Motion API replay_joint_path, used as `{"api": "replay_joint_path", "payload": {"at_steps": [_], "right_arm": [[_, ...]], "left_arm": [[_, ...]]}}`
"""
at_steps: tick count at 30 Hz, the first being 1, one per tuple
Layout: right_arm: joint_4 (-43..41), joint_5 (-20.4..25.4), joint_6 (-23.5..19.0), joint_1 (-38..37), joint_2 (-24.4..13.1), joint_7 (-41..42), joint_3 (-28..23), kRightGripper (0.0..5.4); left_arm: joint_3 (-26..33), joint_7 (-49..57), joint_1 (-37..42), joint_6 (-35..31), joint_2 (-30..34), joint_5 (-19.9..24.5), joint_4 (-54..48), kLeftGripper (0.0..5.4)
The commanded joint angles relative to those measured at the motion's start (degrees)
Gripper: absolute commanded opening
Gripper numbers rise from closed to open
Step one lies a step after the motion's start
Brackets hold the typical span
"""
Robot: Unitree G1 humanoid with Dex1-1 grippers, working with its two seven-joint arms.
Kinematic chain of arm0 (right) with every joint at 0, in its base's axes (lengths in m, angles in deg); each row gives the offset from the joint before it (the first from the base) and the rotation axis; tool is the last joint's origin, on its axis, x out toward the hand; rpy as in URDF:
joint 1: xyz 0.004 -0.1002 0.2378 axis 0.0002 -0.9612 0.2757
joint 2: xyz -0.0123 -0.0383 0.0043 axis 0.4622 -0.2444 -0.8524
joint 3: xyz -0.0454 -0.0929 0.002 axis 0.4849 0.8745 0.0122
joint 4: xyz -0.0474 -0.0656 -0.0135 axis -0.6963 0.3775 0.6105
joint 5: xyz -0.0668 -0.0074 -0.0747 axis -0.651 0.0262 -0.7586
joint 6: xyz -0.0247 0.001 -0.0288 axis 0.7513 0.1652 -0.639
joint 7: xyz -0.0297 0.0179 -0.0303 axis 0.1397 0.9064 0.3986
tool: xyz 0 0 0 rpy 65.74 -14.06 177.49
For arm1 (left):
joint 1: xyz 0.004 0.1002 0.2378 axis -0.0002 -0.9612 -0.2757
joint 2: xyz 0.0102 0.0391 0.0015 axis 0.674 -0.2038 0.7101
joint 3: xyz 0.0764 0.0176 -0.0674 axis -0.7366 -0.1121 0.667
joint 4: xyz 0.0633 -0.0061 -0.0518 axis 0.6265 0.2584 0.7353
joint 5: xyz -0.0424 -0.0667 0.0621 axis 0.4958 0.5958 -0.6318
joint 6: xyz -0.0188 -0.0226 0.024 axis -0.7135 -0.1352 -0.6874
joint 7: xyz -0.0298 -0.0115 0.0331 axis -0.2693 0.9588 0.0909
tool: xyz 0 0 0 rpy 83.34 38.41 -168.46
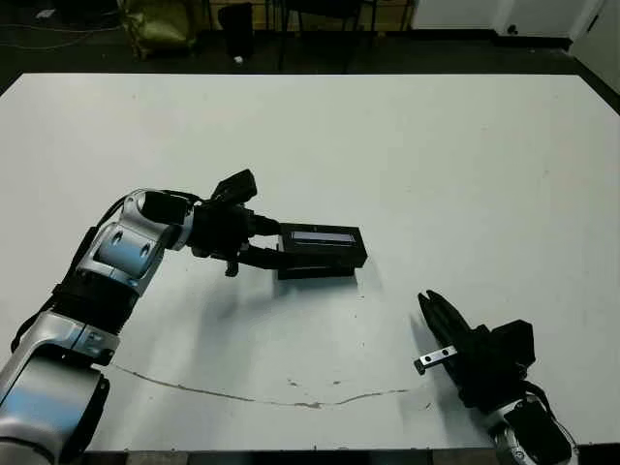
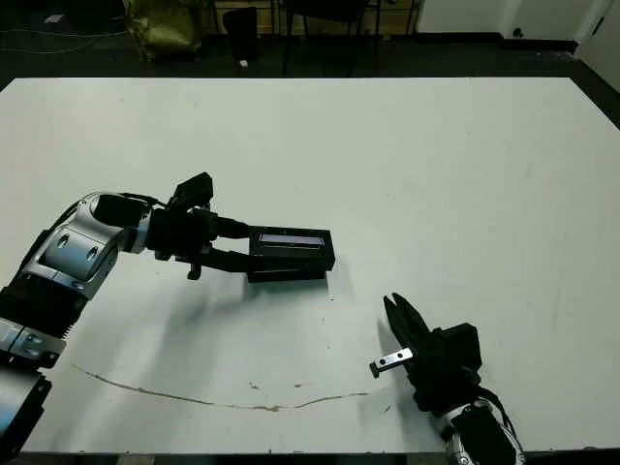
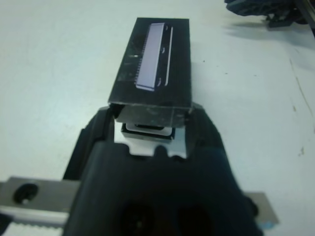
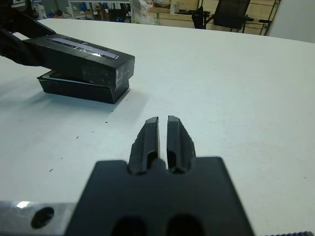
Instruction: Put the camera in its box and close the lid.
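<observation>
Left gripper (image 1: 263, 244) fingers pinch the near end of the lid (image 1: 323, 238), holding it tilted over the box (image 4: 78, 88), not seated flush. Lid's long axis runs straight out from the fingers, in line with the box, mid-surface. Camera (image 3: 146, 131) looks to sit inside, under the raised end. Right gripper (image 4: 163, 140) idles well apart, fingers pressed nearly together, empty. Left arm is the one placed to press the lid down.

No legible text, label, brand, number or sign appears in any view. The lid (image 3: 153, 61) carries a plain greyish-lilac strip (image 3: 153, 56); fine marks beside it are too blurred to read.
</observation>
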Motion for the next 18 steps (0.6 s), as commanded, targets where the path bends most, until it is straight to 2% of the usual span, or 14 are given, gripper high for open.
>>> {"api": "replay_joint_path", "payload": {"at_steps": [1,3,7,12,18], "right_arm": [[0.8,-0.2,-0.5,-1.9,-0.4,0.0,0.1,0.0],[1.3,-0.4,0.1,-1.9,-0.4,0.0,0.1,0.0],[0.1,-0.5,-1.8,-2.1,-0.3,-0.8,0.3,0.0],[1.6,-0.2,-0.1,-1.9,-0.3,-0.3,0.1,0.0],[-0.5,-0.4,-2.3,-2.4,-0.6,-0.7,0.3,0.0]], "left_arm": [[-1.1,-0.1,0.2,0.5,0.8,-1.7,0.9,1.93],[-1.3,0.1,0.3,1.1,0.6,-2.1,1.3,1.93],[-1.4,0.1,0.3,1.9,0.3,-2.5,2.0,1.93],[-1.6,0.1,0.3,2.9,0.5,-3.1,2.3,1.93],[-1.7,0.1,0.6,4.0,1.1,-4.1,2.7,1.93]]}}
